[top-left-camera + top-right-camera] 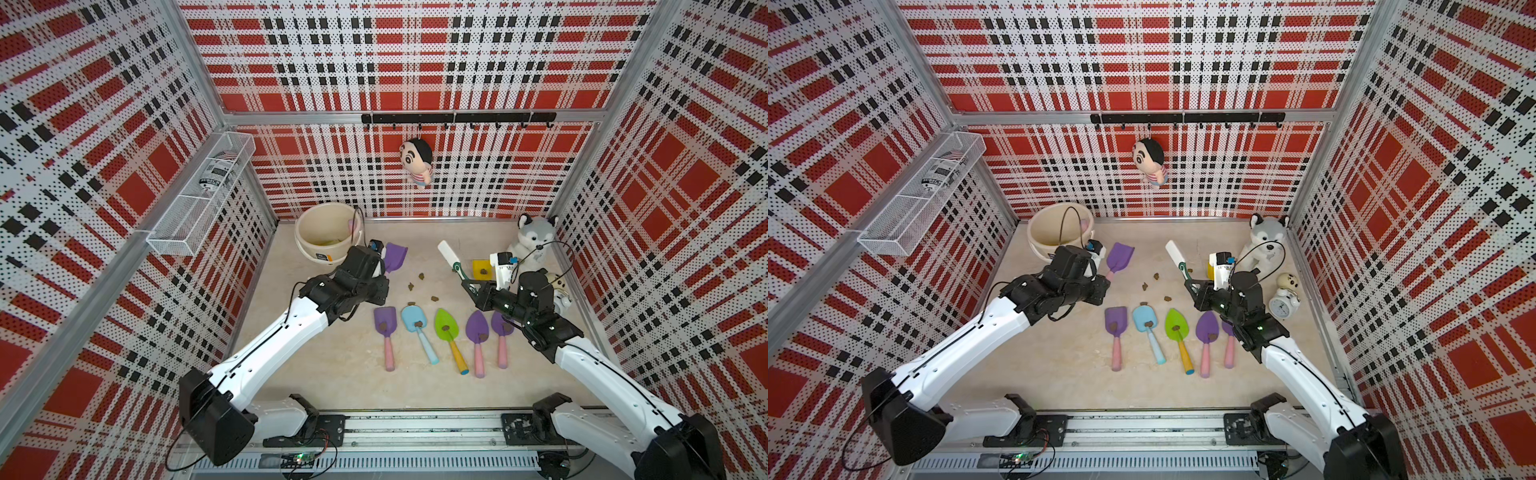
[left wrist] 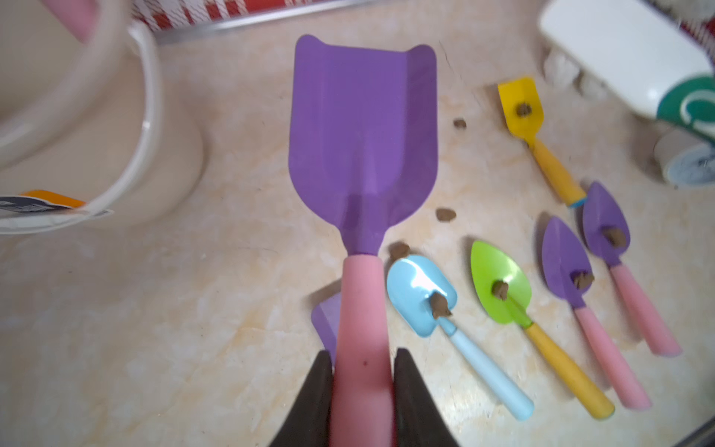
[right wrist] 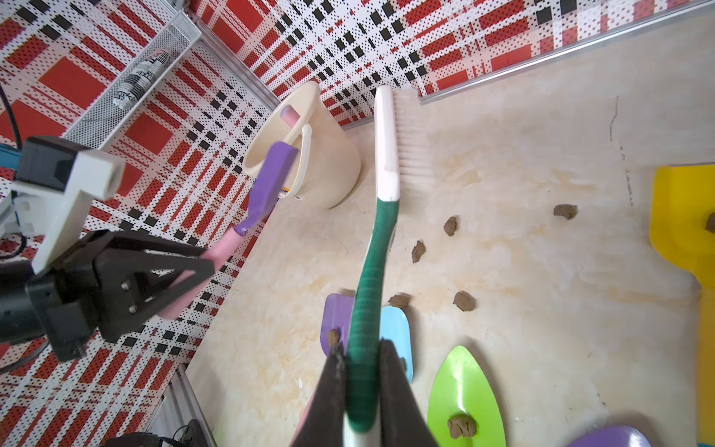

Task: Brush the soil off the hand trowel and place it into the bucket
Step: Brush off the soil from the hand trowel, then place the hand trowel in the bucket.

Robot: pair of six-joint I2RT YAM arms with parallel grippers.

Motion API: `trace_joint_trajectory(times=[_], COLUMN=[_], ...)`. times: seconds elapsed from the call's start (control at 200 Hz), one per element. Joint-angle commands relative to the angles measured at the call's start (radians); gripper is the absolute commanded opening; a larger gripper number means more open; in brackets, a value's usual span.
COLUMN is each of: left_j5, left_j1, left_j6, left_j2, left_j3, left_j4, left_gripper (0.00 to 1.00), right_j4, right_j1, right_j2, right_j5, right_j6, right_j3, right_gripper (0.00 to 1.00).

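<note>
Front strip of table (image 1: 332, 382) bare. Row of trowels (image 1: 415, 328) mid-table, soil (image 1: 421, 275) lumps loose beyond. Left gripper (image 2: 361, 356) clamps purple trowel (image 2: 363, 127) by pink handle, blade just beside bucket (image 1: 322, 222) in far-left corner. Right gripper (image 3: 361, 348) clamps brush (image 3: 387, 154) by green handle, head well apart from trowel.

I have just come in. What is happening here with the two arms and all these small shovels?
The left gripper is shut on a purple trowel whose blade looks clean, and holds it in the air beside the bucket. The right gripper is shut on a green-handled brush. A pink handle already shows inside the bucket. Five more trowels lie in a row on the table, each carrying a lump of soil; a few loose lumps lie nearby.
</note>
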Motion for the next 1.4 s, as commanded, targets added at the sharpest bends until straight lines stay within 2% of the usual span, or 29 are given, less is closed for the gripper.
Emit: trace_joint_trajectory(times=[0.0,0.125,0.296,0.401,0.566,0.732,0.827,1.167,1.192,1.248,1.283,1.353,1.398], left_j5=[-0.004,0.082,0.155,0.168,0.18,0.328,0.378,0.438,0.441,0.449,0.458,0.47,0.468], left_j1=[0.092,0.225,0.365,0.409,0.467,0.514,0.526,0.547,0.548,0.546,0.546,0.546,0.544], left_j6=[-0.182,-0.408,-0.68,-0.823,-0.98,-1.133,-1.173,-1.215,-1.207,-1.188,-1.177,-1.161,-1.149], left_j2=[-0.09,-0.117,-0.006,0.067,0.16,0.259,0.312,0.452,0.457,0.469,0.475,0.474,0.466], left_j3=[-0.018,-0.05,0.022,0.077,0.136,0.124,0.14,0.211,0.22,0.239,0.246,0.25,0.246], left_j4=[0.267,0.446,0.436,0.392,0.376,0.462,0.5,0.56,0.565,0.581,0.594,0.624,0.641], left_gripper=[0.0,0.0,0.0,0.0,0.0,0.0,0.0,0.0,0.08,0.37,0.49,0.67,0.71], right_j4=[0.067,0.106,0.108,0.087,0.079,0.069,0.058,0.038,0.036,0.036,0.033,0.029,0.025], right_j1=[-0.003,-0.001,-0.001,-0.002,-0.002,-0.002,-0.002,-0.001,-0.002,-0.002,-0.002,-0.001,-0.001], right_j2=[-0.015,-0.013,-0.008,-0.019,-0.042,-0.055,-0.065,-0.073,-0.075,-0.079,-0.083,-0.087,-0.09], right_j5=[0.017,-0.002,-0.031,-0.032,-0.03,-0.031,-0.025,-0.029,-0.029,-0.027,-0.026,-0.023,-0.024], right_j6=[0.046,0.095,0.122,0.122,0.129,0.134,0.127,0.129,0.13,0.134,0.133,0.136,0.136], right_j3=[-0.038,-0.082,-0.097,-0.09,-0.097,-0.107,-0.103,-0.087,-0.087,-0.086,-0.087,-0.084,-0.083], right_gripper=[0.0,0.0,0.0,0.0,0.0,0.0,0.0,0.0,0.0,0.0,0.0,0.0,0.0])
